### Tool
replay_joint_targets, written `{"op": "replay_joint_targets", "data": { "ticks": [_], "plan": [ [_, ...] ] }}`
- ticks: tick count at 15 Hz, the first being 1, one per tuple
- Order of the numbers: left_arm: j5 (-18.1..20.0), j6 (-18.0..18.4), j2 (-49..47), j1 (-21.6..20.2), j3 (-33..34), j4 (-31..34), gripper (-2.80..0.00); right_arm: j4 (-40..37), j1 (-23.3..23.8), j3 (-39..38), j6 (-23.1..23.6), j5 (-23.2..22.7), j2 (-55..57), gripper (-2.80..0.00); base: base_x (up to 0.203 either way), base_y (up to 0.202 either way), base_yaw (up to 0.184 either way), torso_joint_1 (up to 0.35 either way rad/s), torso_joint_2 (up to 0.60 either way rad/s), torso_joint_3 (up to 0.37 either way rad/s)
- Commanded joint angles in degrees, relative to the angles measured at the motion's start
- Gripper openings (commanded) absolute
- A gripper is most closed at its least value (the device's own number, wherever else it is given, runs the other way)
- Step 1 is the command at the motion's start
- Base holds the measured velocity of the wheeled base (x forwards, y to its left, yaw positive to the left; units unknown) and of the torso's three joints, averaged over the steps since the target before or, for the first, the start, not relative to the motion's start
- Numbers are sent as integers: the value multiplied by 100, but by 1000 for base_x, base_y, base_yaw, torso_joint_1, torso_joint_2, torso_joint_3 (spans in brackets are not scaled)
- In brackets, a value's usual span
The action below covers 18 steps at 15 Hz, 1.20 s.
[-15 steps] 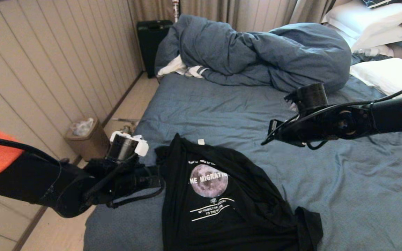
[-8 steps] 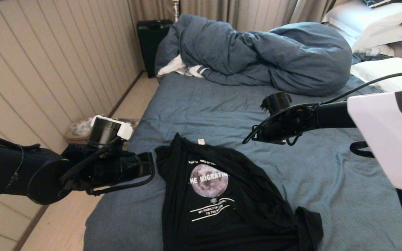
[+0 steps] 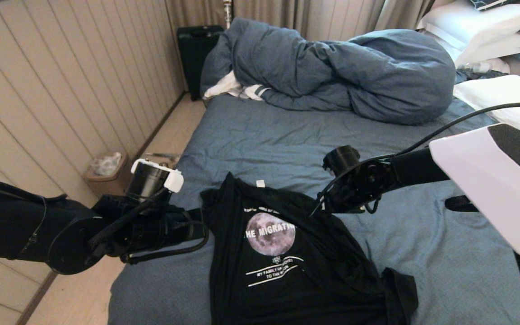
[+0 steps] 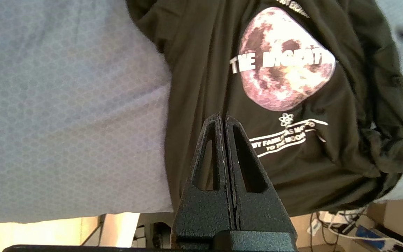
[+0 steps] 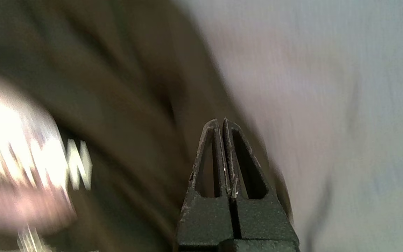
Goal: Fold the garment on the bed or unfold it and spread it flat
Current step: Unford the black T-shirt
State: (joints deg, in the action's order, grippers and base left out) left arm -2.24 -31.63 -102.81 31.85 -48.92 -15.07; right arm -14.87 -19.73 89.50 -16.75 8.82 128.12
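From the head view, the garment (image 3: 287,262), a black T-shirt, lies rumpled on the bed (image 3: 287,135) at its near edge, toward the near left corner, with a small white neck label turned to the far side. Its right side is bunched into folds. A bunched blue-grey duvet (image 3: 345,72) sits along the far edge, white pillows (image 3: 485,27) at the far right corner. Off the bed's left edge stand a bin (image 3: 106,174) on the floor and a black case (image 3: 194,54) by the wall. The left claw (image 3: 199,225) reaches in just beside the shirt's left edge; the right claw (image 3: 321,207) hangs over the shirt's upper right part. Whether either touches cloth cannot be told here.

The left wrist view shows what the head view hides: the left claw (image 4: 221,119) has its fingers pressed together, empty, over the shirt (image 4: 292,147). The print reads "THE MIGRAT…" across a grey moon, the last letters lost in a fold, then an atom symbol; below, only "MY FAMILY" and "TO THE MOON" can be read.

The right wrist view shows the right claw (image 5: 221,122) likewise closed on nothing, at the border between shirt (image 5: 117,105) and sheet. The lettering here is smeared and unreadable.
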Motion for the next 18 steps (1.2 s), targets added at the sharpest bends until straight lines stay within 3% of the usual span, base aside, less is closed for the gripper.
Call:
{"op": "replay_joint_targets", "data": {
  "ticks": [1, 2, 3, 8, 10, 15, 16, 18],
  "plan": [
    [-4, -18, -55, 23, 5, -13, -280, 7, -33, -679, -2, 24, -704, -280, 0, 0, 0, 0, 0, 0],
    [-4, -23, -55, 28, 14, -9, -280, 16, -40, -1014, 8, 38, -929, -280, 0, 0, 0, 0, 0, 0],
    [-4, -18, -38, 40, 23, -11, -280, 25, -48, -1346, 17, 50, -1119, 0, 0, 0, 0, 0, 0, 0],
    [-4, -19, -108, 155, 67, -22, -280, 231, -56, -2652, 250, 20, -1507, 0, 0, 0, 0, 0, 0, 0],
    [-8, -18, -134, 219, 93, -30, -280, 746, -57, -3096, 335, -3, -1417, 0, 0, 0, 0, 0, 0, 0],
    [-4, -26, -204, 234, 94, -40, -280, 1197, -85, -3342, 347, -96, -1035, 0, 0, 0, 0, 0, 0, 0],
    [-4, -36, -213, 234, 93, -48, -280, 1197, -110, -3353, 340, -100, -1043, -280, 0, 0, 0, 0, 0, 0],
    [-8, -45, -227, 234, 93, -49, -280, 1206, -102, -3356, 330, -100, -1043, -280, 0, 0, 0, 0, 0, 0]
  ]
}}
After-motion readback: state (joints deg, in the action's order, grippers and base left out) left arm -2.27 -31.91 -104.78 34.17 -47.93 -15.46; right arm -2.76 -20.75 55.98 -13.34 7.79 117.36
